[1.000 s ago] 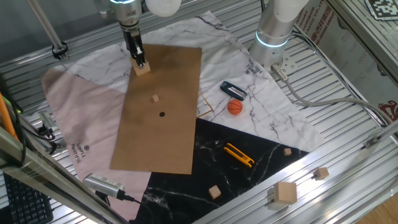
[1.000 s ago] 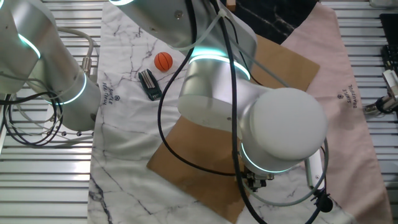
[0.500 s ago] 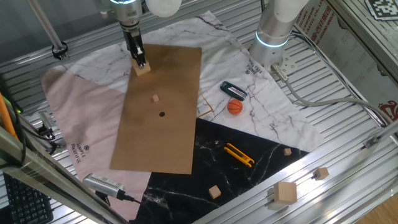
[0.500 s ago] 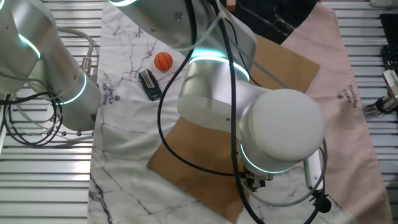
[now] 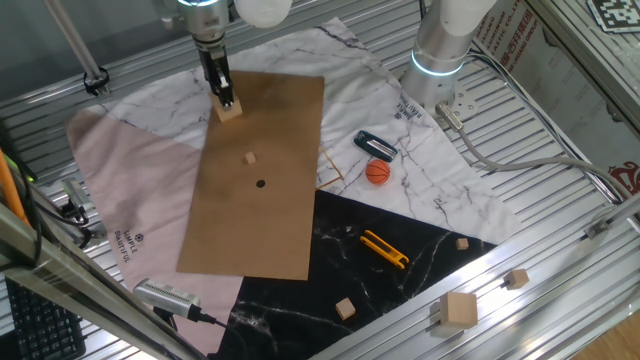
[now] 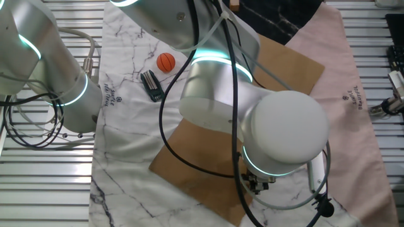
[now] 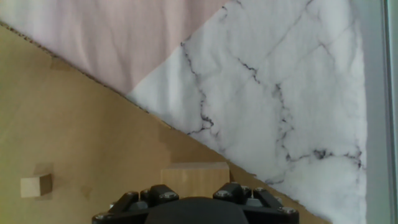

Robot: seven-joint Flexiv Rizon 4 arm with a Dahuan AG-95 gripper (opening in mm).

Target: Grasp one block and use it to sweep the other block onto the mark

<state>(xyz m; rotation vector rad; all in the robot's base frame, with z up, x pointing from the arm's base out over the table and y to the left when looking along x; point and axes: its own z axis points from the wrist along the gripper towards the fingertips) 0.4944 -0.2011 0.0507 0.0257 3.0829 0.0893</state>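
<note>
The larger tan block point(image 5: 230, 111) sits at the far left corner of the brown board point(image 5: 290, 120). My gripper point(image 5: 226, 99) stands straight over it with its fingers down on both sides, shut on it. In the hand view the block point(image 7: 196, 174) fills the gap between my gripper's point(image 7: 196, 194) finger bases. The tiny cube point(image 5: 250, 158) lies mid-board, also showing low left in the hand view point(image 7: 35, 185). The dark mark point(image 5: 261, 183) is just beyond it, toward the front. In the other fixed view the arm hides both blocks.
Marble and pink cloths lie under the board. A black clip point(image 5: 375, 144), an orange ball point(image 5: 377, 172) and a yellow tool point(image 5: 384, 249) lie to the right. Spare wooden cubes point(image 5: 460, 310) sit at the front right. A second arm's base point(image 5: 440, 50) stands at the back.
</note>
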